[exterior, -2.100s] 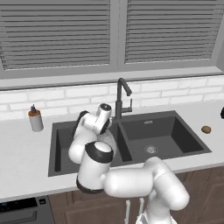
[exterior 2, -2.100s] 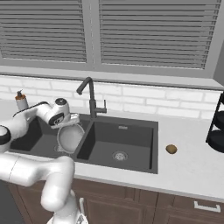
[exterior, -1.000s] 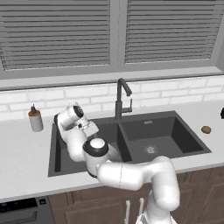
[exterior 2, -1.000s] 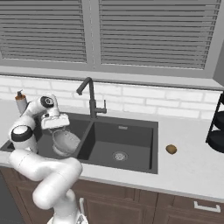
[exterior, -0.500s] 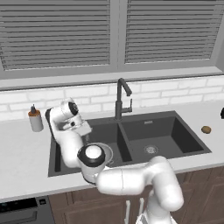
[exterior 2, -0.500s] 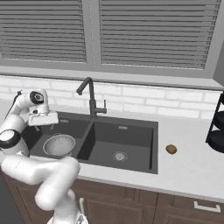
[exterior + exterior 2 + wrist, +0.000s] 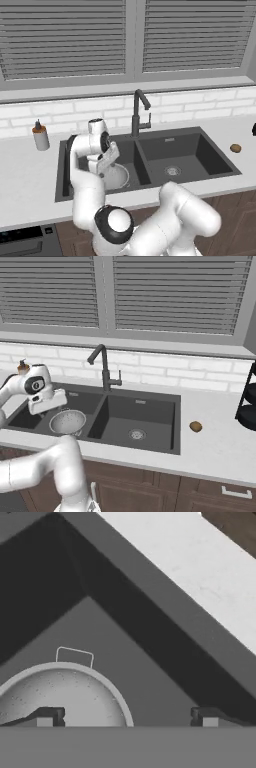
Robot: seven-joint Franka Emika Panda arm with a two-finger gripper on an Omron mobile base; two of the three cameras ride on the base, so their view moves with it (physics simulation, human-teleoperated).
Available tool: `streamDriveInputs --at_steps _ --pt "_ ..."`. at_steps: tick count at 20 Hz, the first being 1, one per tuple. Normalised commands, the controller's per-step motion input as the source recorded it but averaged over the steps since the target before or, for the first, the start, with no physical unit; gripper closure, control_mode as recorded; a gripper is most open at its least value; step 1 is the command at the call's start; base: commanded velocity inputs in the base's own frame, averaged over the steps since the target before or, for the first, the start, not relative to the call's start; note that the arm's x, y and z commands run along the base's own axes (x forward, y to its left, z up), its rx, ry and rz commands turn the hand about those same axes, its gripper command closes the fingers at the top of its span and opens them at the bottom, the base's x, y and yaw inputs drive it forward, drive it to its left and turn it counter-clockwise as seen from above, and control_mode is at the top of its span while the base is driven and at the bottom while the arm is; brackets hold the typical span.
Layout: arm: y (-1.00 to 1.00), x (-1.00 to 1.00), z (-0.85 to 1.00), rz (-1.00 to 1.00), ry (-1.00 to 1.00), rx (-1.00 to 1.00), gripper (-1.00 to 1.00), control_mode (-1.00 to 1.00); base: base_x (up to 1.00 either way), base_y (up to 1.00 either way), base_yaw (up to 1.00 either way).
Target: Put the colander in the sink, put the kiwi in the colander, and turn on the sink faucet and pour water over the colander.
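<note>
1. Sitting on the floor of the left basin of the sink [image 7: 175,401]: colander [image 7: 68,421], upright, toward the front wall; also seen at [image 7: 116,176] and, close up, at [image 7: 60,697] with one thin wire handle showing at its 12 o'clock rim.
2. Hovering just above the colander, over its 10 o'clock side in the right base view: hand [image 7: 49,402], also at [image 7: 104,162], tilted down toward the basin.
3. Spread wide, jaws holding nothing; dark fingertips [image 7: 47,717] well apart, one over the colander's bowl, the other over bare basin floor.
4. Resting on the counter [image 7: 220,441] at 3 o'clock of the sink, well apart from the colander: kiwi [image 7: 195,426], also at [image 7: 235,148].
5. Standing behind the divider between the two basins, at 12 o'clock of the sink: sink faucet [image 7: 104,372], black gooseneck.
6. Standing on the counter at 9 o'clock of the sink: soap dispenser [image 7: 40,136], grey with a brown cap.
7. Showing a round metal drain [image 7: 136,434]: right basin, otherwise bare.
</note>
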Motion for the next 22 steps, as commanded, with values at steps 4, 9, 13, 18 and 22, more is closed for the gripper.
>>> streamDriveInputs --at_steps 4,9,13,18,22 --pt "-0.18 -0.98 1.00 -0.12 -0.24 0.19 -1.00 -1.00 0.00 0.00 0.00" --pt "-0.29 -0.84 1.00 -0.13 -0.06 0.13 -1.00 -1.00 0.00 0.00 0.00" --pt "-0.49 -0.66 0.90 -0.35 0.00 0.02 -1.00 -1.00 0.00 0.00 0.00" --pt "-0.59 -0.54 0.45 -0.55 0.00 0.00 -1.00 -1.00 0.00 0.00 0.00" --pt "-0.66 -0.38 0.02 -0.61 0.00 0.00 -1.00 -1.00 0.00 0.00 0.00"
